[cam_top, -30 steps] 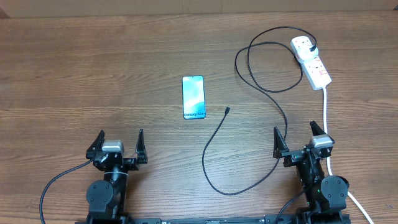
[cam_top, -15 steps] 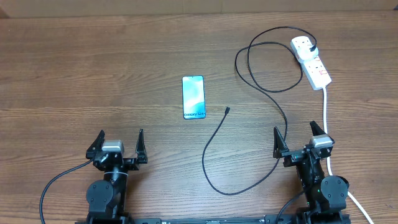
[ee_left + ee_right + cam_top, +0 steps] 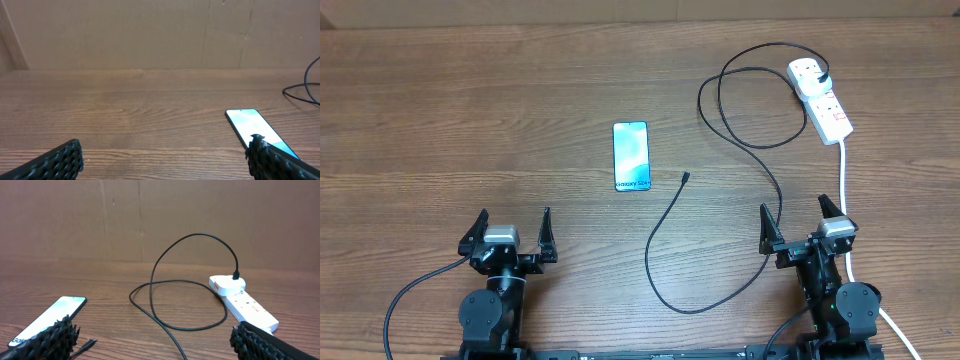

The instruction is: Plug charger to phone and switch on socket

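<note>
Overhead, your left gripper (image 3: 513, 225) waits at the near edge, jaws spread, holding nothing. The phone (image 3: 631, 156) lies face up mid-table with nothing plugged in. The charger (image 3: 649, 255) has its connector tip (image 3: 685, 179) just beside the phone's lower right corner, not touching. Your right gripper (image 3: 796, 222) is also spread and empty. Far right, the plug sits in the socket (image 3: 823, 98); you likely have both steps left. The table (image 3: 440, 100) is wood-grain, with a plain brown wall (image 3: 125, 30) behind.

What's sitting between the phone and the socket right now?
Overhead, only loops of the charger cross the bare table between the phone and the socket.
</note>
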